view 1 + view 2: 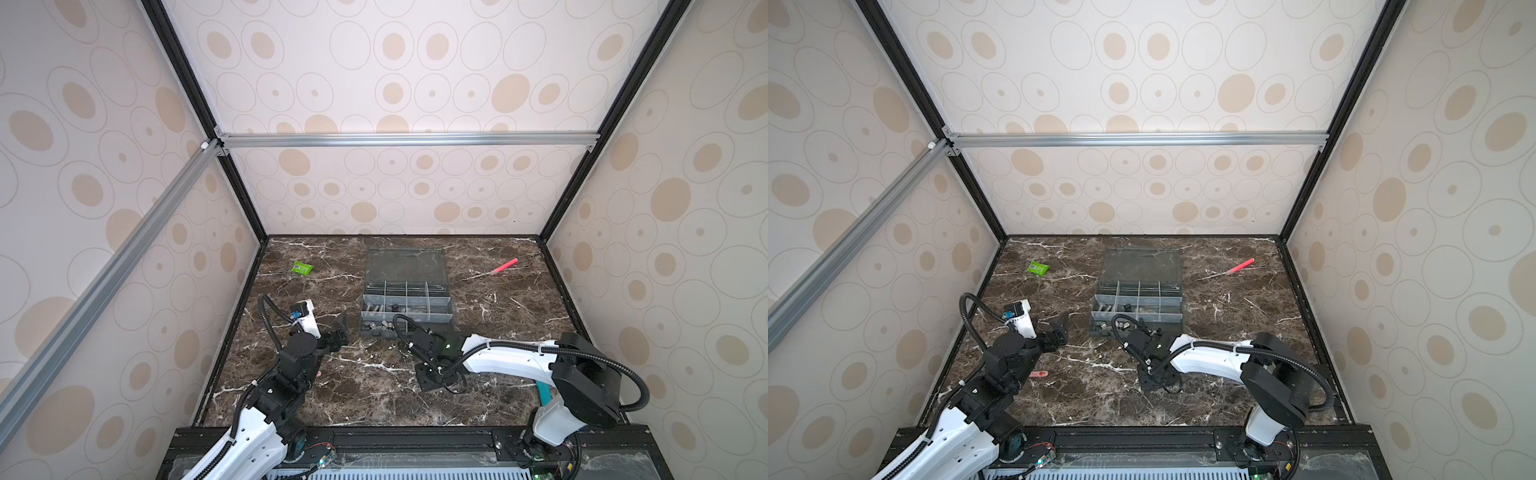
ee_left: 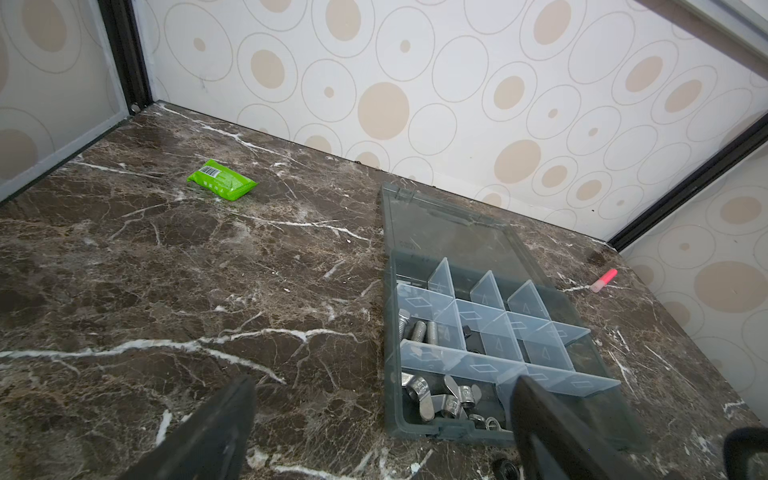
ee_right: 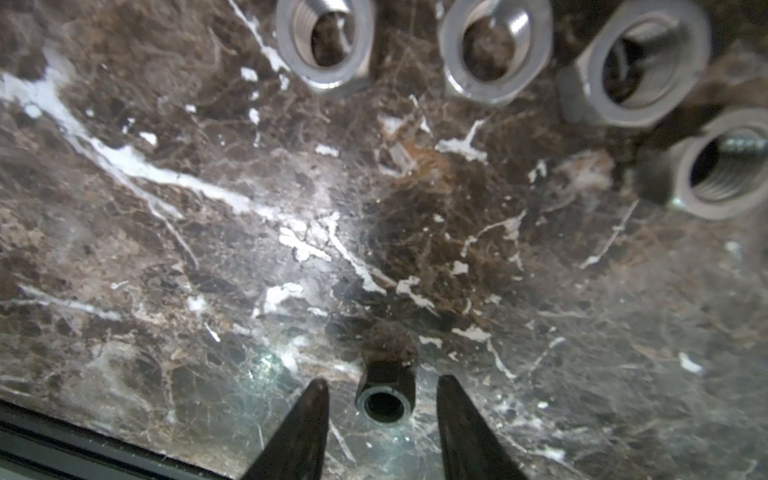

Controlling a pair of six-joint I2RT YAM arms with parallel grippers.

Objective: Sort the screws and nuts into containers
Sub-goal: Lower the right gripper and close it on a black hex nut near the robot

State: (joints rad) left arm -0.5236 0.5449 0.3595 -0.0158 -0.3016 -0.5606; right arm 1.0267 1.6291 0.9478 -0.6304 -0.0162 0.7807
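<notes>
1. Black nut [image 3: 385, 399]: rests on the marble table [image 3: 187, 232], bore turned toward the wrist camera, between the two fingertips of the right gripper [image 3: 383, 386]. The jaws stand part-open with a slim gap on each side, and nothing is gripped yet.
2. Step in hand, as judged: closing on this nut. Centre the jaws so both pads meet it together, since an uneven close would likely roll or flick so small a piece. Keep the tips low against the stone.
3. Silver hex nuts [image 3: 326, 41]: four lie loose well beyond the fingertips, clear of the closing line.
4. Dark straight edge [image 3: 50, 432], behind one finger: what it is cannot be told, so leave margin there.
5. Containers [image 2: 486, 291]: cells of the grey organizer box [image 2: 415, 430], its lid laid open.
   - One cell holds screws [image 2: 419, 332].
   - A corner cell holds wing nuts [image 2: 440, 399].
   - The cell beside the screws holds a dark piece [image 2: 468, 334].
   - Lift above the partitions before crossing.
6. Left gripper [image 2: 382, 386]: jaws wide and empty, just beside the box, with bare marble ahead.
</notes>
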